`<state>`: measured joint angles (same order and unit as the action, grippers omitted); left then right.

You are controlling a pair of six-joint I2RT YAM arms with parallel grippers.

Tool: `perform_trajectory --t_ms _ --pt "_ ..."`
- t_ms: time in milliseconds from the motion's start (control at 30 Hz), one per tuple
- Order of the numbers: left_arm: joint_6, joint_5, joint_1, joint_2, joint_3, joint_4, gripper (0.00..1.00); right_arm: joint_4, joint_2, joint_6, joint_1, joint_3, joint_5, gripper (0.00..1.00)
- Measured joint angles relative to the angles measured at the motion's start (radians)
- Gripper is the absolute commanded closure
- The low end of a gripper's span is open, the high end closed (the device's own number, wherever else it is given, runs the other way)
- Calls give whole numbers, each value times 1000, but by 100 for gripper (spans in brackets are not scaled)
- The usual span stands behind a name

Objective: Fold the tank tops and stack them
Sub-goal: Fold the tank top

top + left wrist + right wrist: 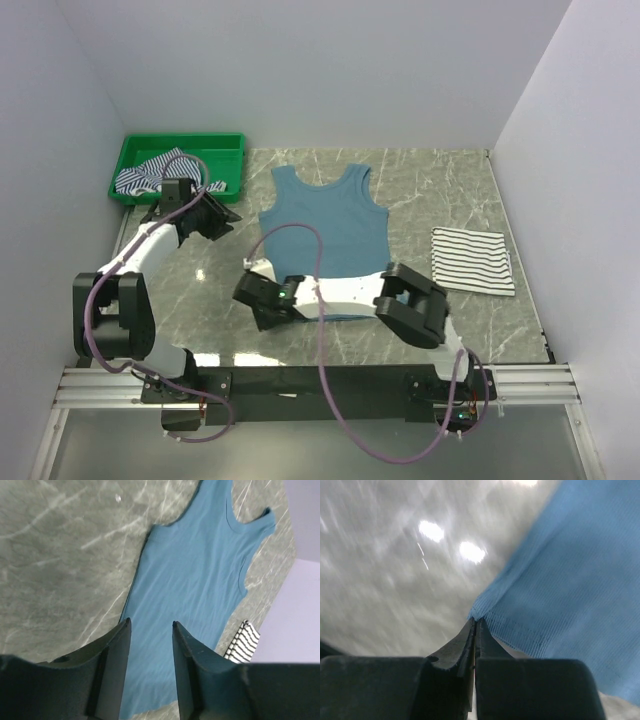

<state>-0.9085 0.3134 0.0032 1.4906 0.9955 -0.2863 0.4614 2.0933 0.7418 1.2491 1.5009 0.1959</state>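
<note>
The white striped top (472,260) lies folded at the desk's (200,285) right, so one of three looks done. The teal top (325,225) is spread flat mid-desk, unfolded, and the blue-striped top (148,175) sits bunched in the tray (225,158). The right pincer (474,625) is together at the teal hem's corner, whether nipping cloth I cannot tell; the left pincer (151,625) hangs apart, empty.

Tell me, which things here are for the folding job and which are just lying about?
For the job:
- teal tank top, spread flat, one corner pinched by the right hand
- white tank top with black stripes, folded, on the right
- blue-and-white striped tank top, bunched in the tray

Just lying about:
- green tray, only holding that top
- marble table
</note>
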Motion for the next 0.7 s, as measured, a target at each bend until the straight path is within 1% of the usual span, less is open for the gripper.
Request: perform_trajectory --t_ms 67,167,267,400,567,700 --pt "-5 -5 -19 0 -24 18 53 -46 -74 -12 0 -113 -33 100" --pt "-19 -19 -60 9 -63 53 53 -94 -186 -27 -3 -274 -97 100" --pt "-31 -32 -99 45 -85 85 54 -118 -259 -30 -12 -359 -161 100" --pt "-41 -70 -146 115 -90 110 54 -153 -294 -30 -30 -389 -216 100" --pt "-41 -135 -175 172 -89 137 54 -178 -299 -29 -46 -395 -269 100" --pt "-23 -186 -188 230 -47 155 56 -180 -299 -29 -48 -393 -291 100"
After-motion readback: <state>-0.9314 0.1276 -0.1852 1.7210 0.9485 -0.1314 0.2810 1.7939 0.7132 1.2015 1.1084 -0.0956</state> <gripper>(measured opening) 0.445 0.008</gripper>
